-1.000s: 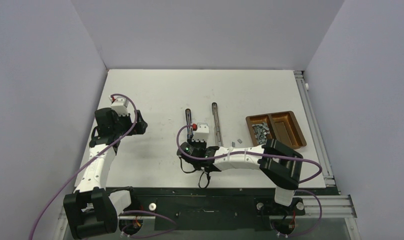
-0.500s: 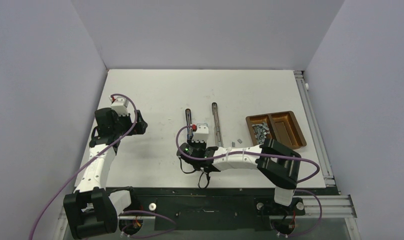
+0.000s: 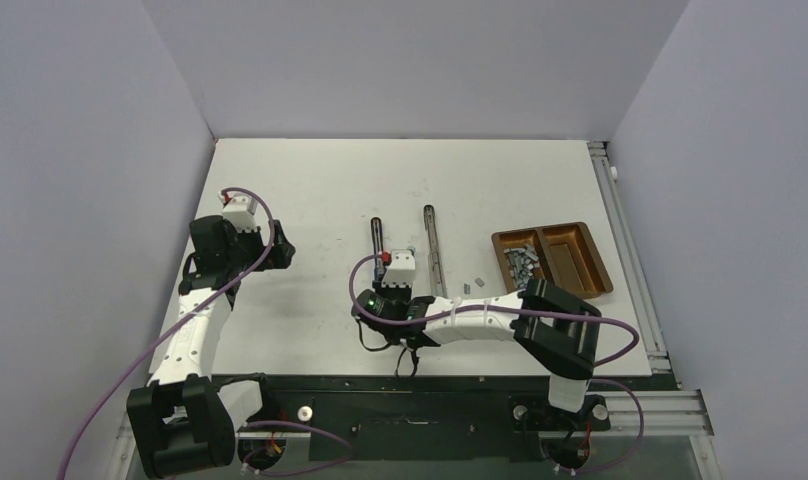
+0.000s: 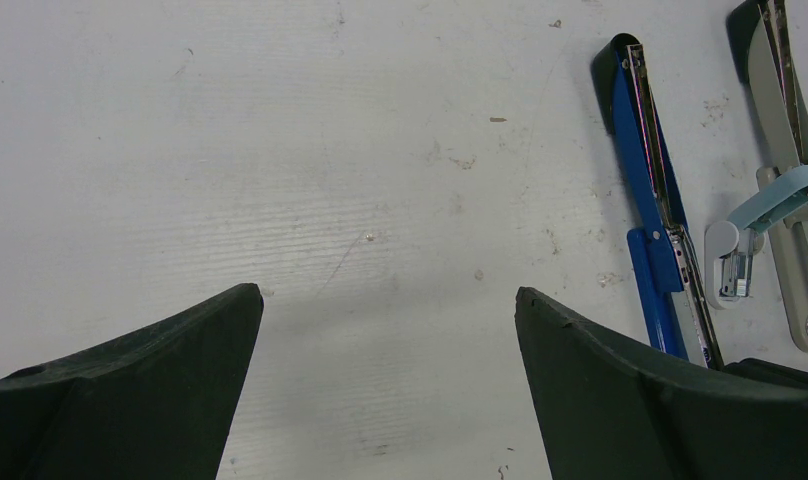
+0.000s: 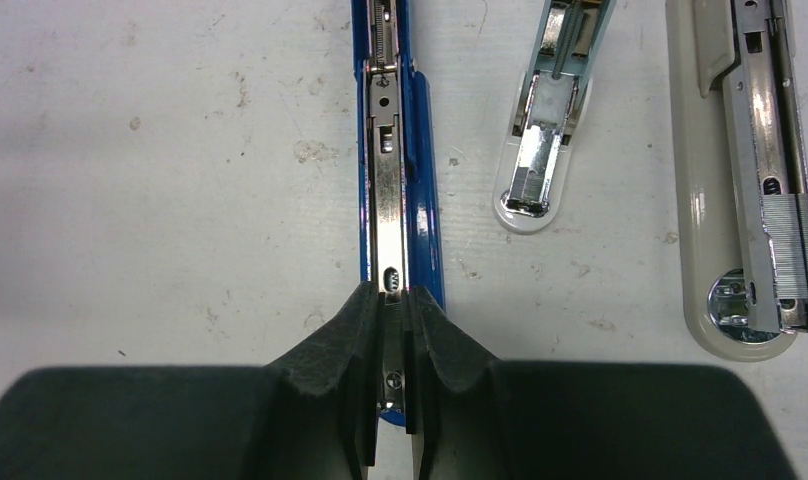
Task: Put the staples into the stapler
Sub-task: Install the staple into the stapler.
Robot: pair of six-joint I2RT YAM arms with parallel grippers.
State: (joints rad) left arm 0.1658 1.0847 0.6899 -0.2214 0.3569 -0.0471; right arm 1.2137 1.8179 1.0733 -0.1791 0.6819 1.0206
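Firstly, bench (image 3: 310, 170): white, scuffed, walled on three sides.
Left arm (image 3: 195, 320): raised near the left edge. Left fingers (image 4: 200, 350) spread wide over bare bench, holding nothing.
Right arm (image 3: 480, 318): lies along the near edge, reaching toward mid-bench. Right fingers (image 5: 360, 340) pressed almost together, pinching a staple strip over the near end of the blue stapler.
Tray (image 3: 572, 262): brown, two compartments, by the right edge.
Beige stapler (image 5: 720, 200): lying open at mid-bench, a staple strip (image 5: 792, 255) seated in its channel.
Blue stapler (image 5: 387, 200): lying open beside the beige one, on the side toward the left edge, well apart from the tray.
Small pale stapler (image 5: 540, 150): open, between those two, touching neither.
Staples (image 3: 520, 262): heaped in the tray compartment nearer mid-bench. Two loose blocks (image 3: 467, 286) lie on the bench between beige stapler and tray.
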